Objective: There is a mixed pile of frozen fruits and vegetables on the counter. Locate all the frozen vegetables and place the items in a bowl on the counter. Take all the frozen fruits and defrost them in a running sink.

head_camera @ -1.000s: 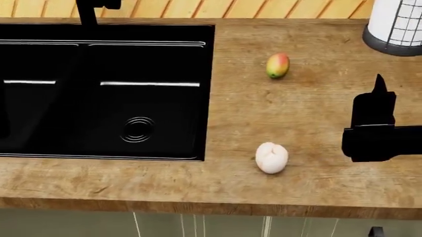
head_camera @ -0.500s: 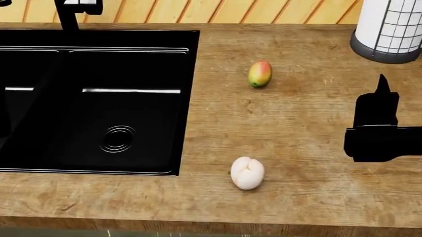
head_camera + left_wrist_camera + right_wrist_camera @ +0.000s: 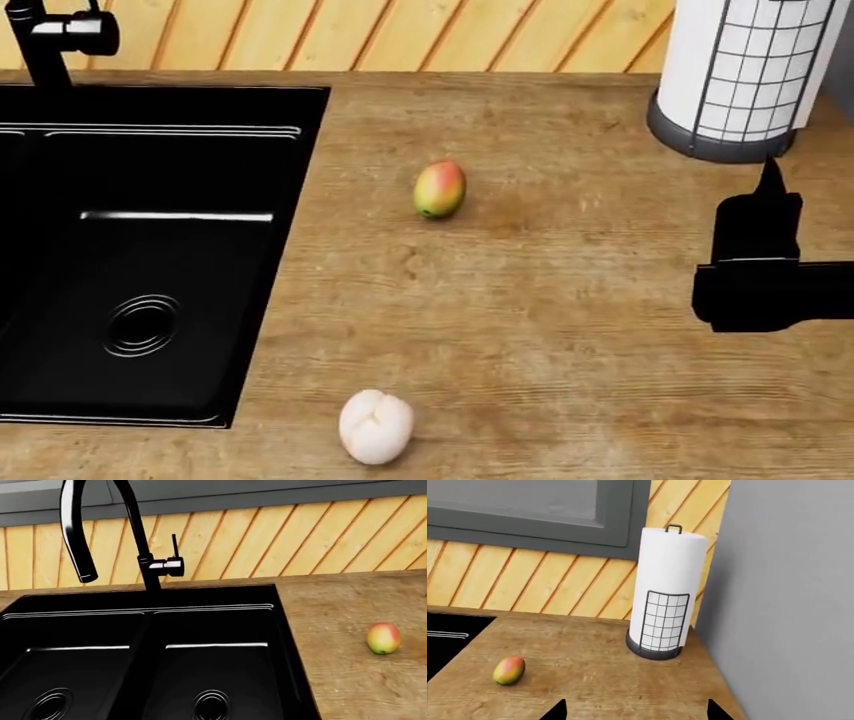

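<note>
- Pale lobed fruit [image 3: 375, 427]: on the counter [image 3: 561, 320], nearest the front edge, just off the sink's [image 3: 147, 260] front corner, not touching the rim. Nothing holds it.
- Right gripper [image 3: 635, 711]: only two dark fingertips [image 3: 555, 711] show in the right wrist view, set wide apart with bare wood between them, so it is released and empty. From the head view its black body hangs above the counter well away from the sink, on the far side of both fruits.
- Mango [image 3: 439, 189]: lying on the counter farther back than the lobed fruit, a little way out from the sink's side rim, well apart from the lobed fruit. Also seen in both wrist views [image 3: 383, 638] [image 3: 509, 670].
- Sink: glossy black, two basins, ringed drains; no fruit in it.
- Faucet [image 3: 100, 535]: black, at the sink's back rim. No water visible.
- White roll in wire-grid holder [image 3: 747, 75]: upright at the back of the counter, far from the sink, by the grey wall.
- Left gripper: not visible; cannot tell its state.
</note>
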Controlling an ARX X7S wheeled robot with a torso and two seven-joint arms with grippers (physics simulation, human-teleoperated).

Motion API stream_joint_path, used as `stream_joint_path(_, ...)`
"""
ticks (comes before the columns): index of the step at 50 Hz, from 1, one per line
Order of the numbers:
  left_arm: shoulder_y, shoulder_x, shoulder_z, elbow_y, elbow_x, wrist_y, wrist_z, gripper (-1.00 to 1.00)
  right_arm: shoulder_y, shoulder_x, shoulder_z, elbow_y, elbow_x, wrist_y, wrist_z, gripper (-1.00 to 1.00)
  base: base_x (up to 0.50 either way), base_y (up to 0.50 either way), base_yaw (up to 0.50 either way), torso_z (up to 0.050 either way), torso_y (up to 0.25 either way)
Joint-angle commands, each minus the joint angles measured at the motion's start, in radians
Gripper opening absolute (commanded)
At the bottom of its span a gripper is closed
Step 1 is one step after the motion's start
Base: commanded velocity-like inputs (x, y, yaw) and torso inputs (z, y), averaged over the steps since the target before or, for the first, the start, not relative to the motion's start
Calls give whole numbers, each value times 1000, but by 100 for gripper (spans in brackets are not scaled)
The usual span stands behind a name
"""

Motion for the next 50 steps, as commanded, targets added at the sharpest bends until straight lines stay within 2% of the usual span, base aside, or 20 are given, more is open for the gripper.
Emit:
stream_joint_path(1, -1, -1, -12, 2, 19, -19, 66, 100, -18, -3, -14, -9, -45, -63, -31, 100, 398, -8, 0, 0, 0)
stream_joint_path(19, 5, -2, -9, -8, 22, -18, 88, 100, 10, -5, -38, 7, -30, -50, -17, 100, 342, -1, 0, 0, 0)
stream_joint_path(36, 2, -5, -19, -12, 5, -6, 84, 100, 1, -5, -36, 7, -28, -55, -16, 100, 5, 0, 0, 0, 0)
stream_joint_path(37, 99, 97, -248, -34, 308, -172, 35, 100, 5, -4, -42, 9, -203, -59, -19, 100, 0, 0, 0, 0, 0)
stream_joint_path(38, 88, 97, -248, -33, 158, -173, 34, 100, 7, -4, -43, 9, -53, -59, -17, 100, 0, 0, 0, 0, 0)
stream_joint_path(39, 91, 99, -249, -26, 8, -169, 22, 100, 6, -4, -43, 6, -22, -60, -13, 100, 0, 0, 0, 0, 0)
stream_joint_path(50, 136, 78, -256, 13, -18, -156, 18, 100, -40, -4, -28, -13, -17, -83, -9, 100, 0, 0, 0, 0, 0)
